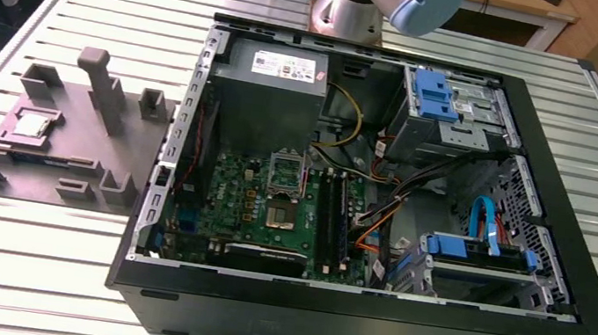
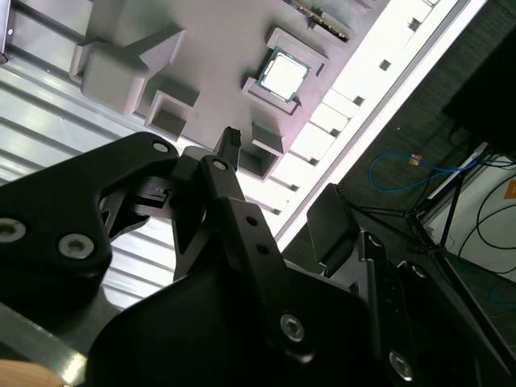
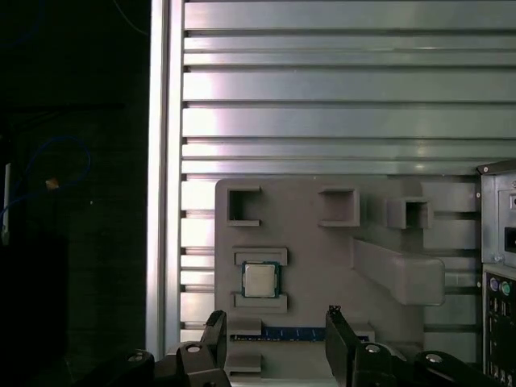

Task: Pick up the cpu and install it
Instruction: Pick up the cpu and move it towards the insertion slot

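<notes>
Cpu (image 3: pixel 260 280): lay flat in a recess of the grey holder (image 3: pixel 322 258) on the slatted table (image 3: pixel 322 81); judged light, rigid, slick-topped, delicate underneath, best gripped by opposite edges; gripper (image 3: pixel 274 316) was near it, partly open, holding nothing.

The small square silver-topped cpu (image 3: pixel 260 280) lies flat in the holder's recess (image 3: pixel 260 258).

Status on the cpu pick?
Tool open, empty, short of grey fixture block. Small silver square cpu seated in its pocket, untouched. Nothing in the way.
</notes>
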`<state>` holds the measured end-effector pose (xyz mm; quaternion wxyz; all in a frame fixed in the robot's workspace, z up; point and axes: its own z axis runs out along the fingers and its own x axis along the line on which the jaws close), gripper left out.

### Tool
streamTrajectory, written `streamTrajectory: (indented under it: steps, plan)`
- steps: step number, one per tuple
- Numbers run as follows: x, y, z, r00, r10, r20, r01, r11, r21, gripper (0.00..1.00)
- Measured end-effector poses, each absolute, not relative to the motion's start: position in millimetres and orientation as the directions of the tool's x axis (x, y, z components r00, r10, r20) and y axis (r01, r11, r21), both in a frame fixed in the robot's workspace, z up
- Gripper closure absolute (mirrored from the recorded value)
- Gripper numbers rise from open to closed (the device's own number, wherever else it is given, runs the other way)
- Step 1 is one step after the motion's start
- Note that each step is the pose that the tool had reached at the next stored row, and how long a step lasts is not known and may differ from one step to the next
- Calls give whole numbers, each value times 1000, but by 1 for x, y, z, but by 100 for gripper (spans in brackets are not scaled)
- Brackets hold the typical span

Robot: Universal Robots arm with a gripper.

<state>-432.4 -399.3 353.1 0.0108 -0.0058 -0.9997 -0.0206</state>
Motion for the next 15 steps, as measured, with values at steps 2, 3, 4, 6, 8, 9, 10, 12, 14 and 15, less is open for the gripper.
streamTrajectory:
  steps: [2, 3, 4, 6, 8, 9, 10, 12, 14, 15]
  plan:
    - [-432, -399, 352, -1000, 11, 22, 12, 999, 41, 40]
    - [-432, -399, 351, -1000, 11, 22, 12, 999, 41, 40]
    - [-432, -399, 350, -1000, 11, 22, 12, 999, 41, 40]
    - [-432, -399, 347, -1000, 11, 22, 12, 999, 41, 40]
    - [-433, -399, 344, -1000, 11, 22, 12, 999, 41, 40]
    - [-432, -399, 343, -1000, 11, 22, 12, 999, 41, 40]
    - [-432, -400, 341, -1000, 11, 22, 12, 999, 41, 40]
    - [-432, -400, 338, -1000, 11, 22, 12, 999, 41, 40]
    - [-432, -402, 335, -1000, 11, 22, 12, 999, 41, 40]
    - [-432, -403, 333, -1000, 11, 22, 12, 999, 41, 40]
